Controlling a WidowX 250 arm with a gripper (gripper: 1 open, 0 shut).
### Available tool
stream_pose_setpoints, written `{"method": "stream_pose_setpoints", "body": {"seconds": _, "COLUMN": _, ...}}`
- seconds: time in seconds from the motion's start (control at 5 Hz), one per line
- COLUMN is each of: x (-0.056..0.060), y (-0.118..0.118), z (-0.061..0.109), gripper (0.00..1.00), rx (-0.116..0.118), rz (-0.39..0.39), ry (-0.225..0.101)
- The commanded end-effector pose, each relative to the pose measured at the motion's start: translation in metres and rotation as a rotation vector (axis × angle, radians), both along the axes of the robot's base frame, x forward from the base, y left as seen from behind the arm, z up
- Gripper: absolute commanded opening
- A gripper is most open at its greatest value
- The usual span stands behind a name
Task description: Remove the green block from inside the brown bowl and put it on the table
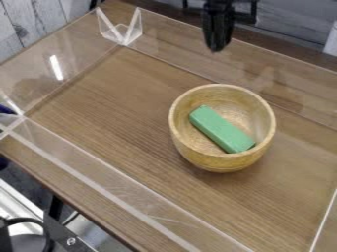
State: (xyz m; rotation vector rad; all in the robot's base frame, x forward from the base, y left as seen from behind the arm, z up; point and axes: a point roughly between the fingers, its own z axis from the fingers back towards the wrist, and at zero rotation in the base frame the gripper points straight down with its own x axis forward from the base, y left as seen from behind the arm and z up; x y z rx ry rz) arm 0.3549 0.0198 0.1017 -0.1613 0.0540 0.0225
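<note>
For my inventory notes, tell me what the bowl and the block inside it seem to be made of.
The bowl looks like smooth, lightly finished wood: pale tan, with a thick rounded wall. The block seems to be matte painted wood or plastic; its even green, without visible grain or strong shine, leaves either open.

The gripper (218,44), at the top of the frame, is dark and blurred; its fingertips are indistinct. The top edge cuts off the arm (222,6) above it. The green block (222,129) covers part of the brown bowl's (192,153) inner floor. The right and bottom edges crop the table (118,113).
</note>
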Motion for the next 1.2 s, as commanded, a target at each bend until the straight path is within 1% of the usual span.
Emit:
{"method": "stream_pose_setpoints", "body": {"seconds": 0.0, "x": 0.005, "y": 0.003, "z": -0.002, "gripper": 0.00, "rx": -0.008, "rz": -0.001, "ry": -0.046}}
{"method": "stream_pose_setpoints", "body": {"seconds": 0.2, "x": -0.009, "y": -0.003, "z": -0.015, "gripper": 0.00, "rx": 0.009, "rz": -0.064, "ry": -0.030}}
{"method": "stream_pose_setpoints", "body": {"seconds": 0.4, "x": -0.021, "y": -0.004, "z": -0.026, "gripper": 0.00, "rx": 0.014, "rz": -0.078, "ry": -0.035}}
{"method": "stream_pose_setpoints", "body": {"seconds": 0.6, "x": -0.027, "y": -0.004, "z": -0.031, "gripper": 0.00, "rx": 0.008, "rz": -0.085, "ry": -0.038}}
{"method": "stream_pose_setpoints", "body": {"seconds": 1.0, "x": -0.034, "y": -0.004, "z": -0.050, "gripper": 0.00, "rx": 0.042, "rz": -0.096, "ry": -0.065}}
